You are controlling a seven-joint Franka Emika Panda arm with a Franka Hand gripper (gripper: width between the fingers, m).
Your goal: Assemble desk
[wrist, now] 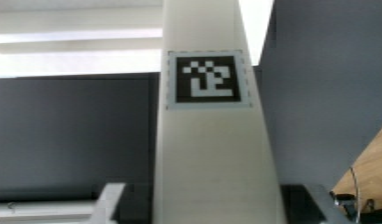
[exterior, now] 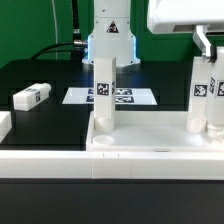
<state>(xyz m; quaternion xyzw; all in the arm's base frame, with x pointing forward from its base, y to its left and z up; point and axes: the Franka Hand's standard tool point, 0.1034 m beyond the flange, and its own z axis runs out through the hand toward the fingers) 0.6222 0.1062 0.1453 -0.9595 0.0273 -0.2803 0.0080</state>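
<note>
The white desk top lies flat at the front of the exterior view. One white tagged leg stands upright at its left end. My gripper is shut on a second upright leg at the top's right end; its foot is at the top's surface. In the wrist view this leg fills the middle, tag facing the camera, with a finger on each side of it. A third leg lies on the black table at the exterior view's left.
The marker board lies flat behind the desk top. A long low white rail runs along the front edge. A white piece shows at the far left edge. The robot base stands at the back.
</note>
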